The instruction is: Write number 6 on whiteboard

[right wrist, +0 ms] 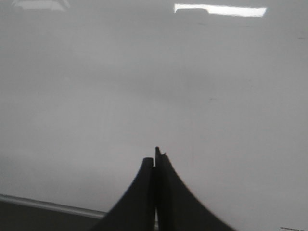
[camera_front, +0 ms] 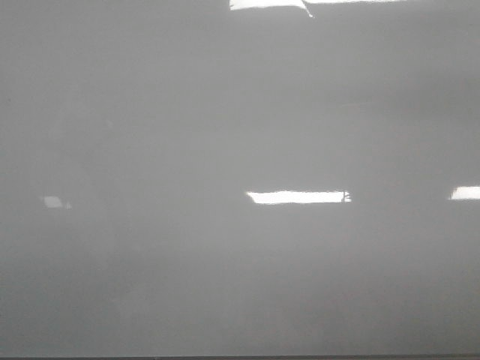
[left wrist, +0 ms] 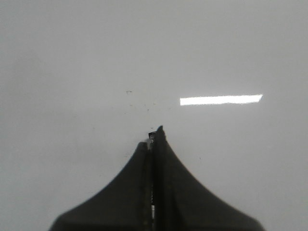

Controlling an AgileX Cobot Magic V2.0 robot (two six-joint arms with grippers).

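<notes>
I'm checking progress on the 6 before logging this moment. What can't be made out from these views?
- Front view: whiteboard runs past the picture's edges; no 6 stroke or arms visible.
- Left wrist view: left gripper closed; something tiny at its tip, too small to identify.
- Right wrist view: right gripper closed; contents unclear.

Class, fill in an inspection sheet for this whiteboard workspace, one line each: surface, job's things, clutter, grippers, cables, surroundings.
Surface: the whiteboard fills the front view, glossy grey, with bright light reflections; a thin dark edge runs along the bottom.
Job's things: no drawn number 6 seen on the board in any view; no marker seen.
Clutter: only a few tiny dark specks on the board in the left wrist view.
Grippers: left gripper shut, fingers pressed together over the board; right gripper shut likewise. Neither shows in the front view.
Cables: nothing seen.
Surroundings: a pale frame strip with a dark area beyond it, in the right wrist view.
</notes>
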